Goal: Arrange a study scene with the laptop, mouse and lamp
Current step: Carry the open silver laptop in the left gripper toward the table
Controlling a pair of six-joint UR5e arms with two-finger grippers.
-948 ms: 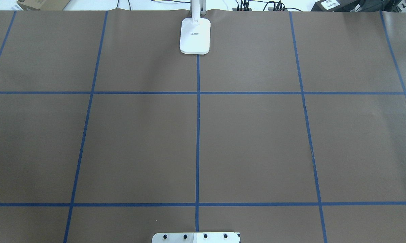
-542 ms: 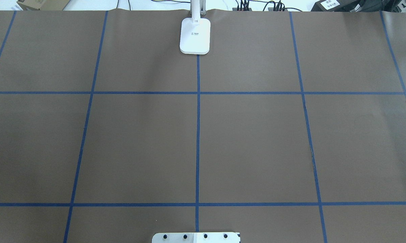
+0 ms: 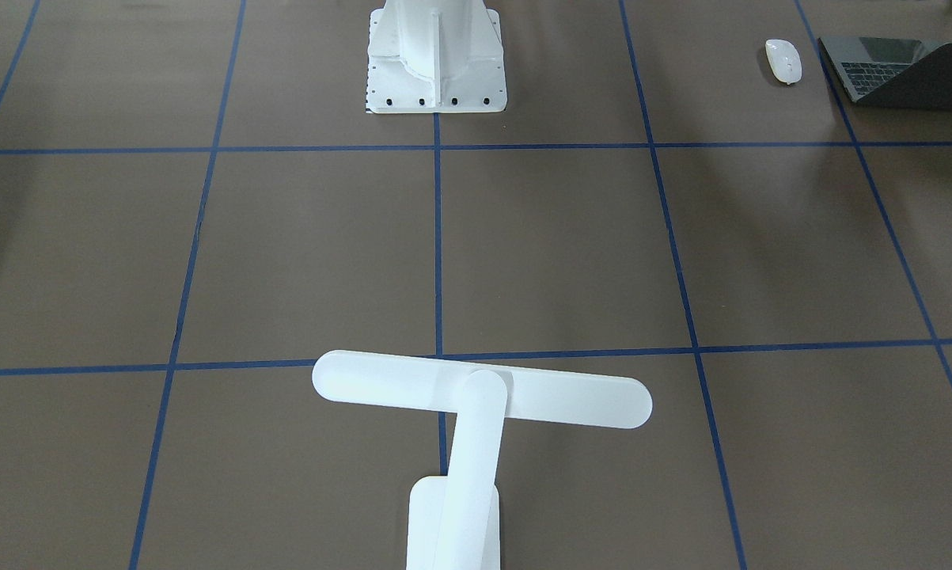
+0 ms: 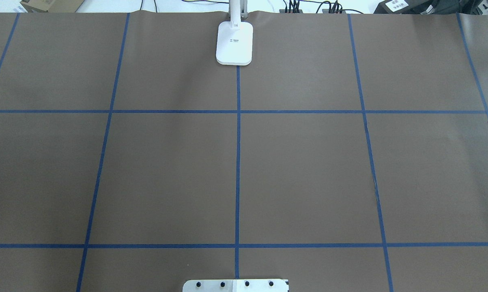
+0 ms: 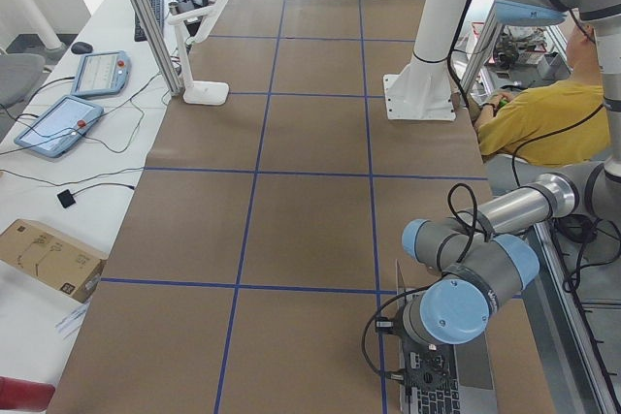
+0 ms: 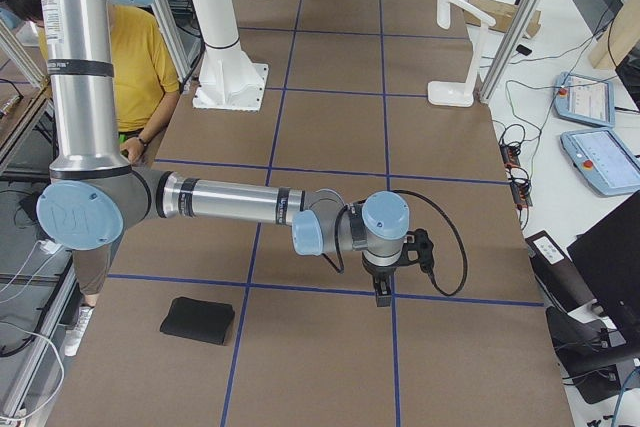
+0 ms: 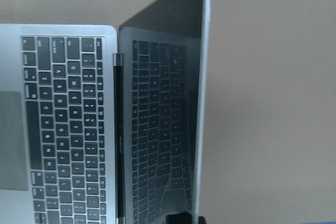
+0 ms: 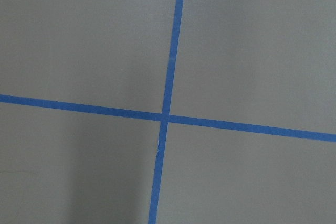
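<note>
I see the laptop [image 3: 895,75] open, well off the pedestal's [image 3: 436,55] left side, with the mouse [image 3: 783,60] just beside it, nearer the pedestal. The lamp [image 3: 479,392] stands straight out from the pedestal. The left gripper [image 5: 427,372] hangs over the laptop, possibly touching its lid. The right gripper [image 6: 383,294] is out on the pedestal's right. The left's jaws are nearly closed; I can't tell the right's.

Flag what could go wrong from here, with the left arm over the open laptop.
1. The left arm hangs right above the laptop, whose thin lid stands open. Coming down onto the lid's edge might bend the hinge or tip the laptop.
2. The mouse lies close beside the laptop, not touching it. Dragging the laptop toward that side could knock the mouse away.
</note>
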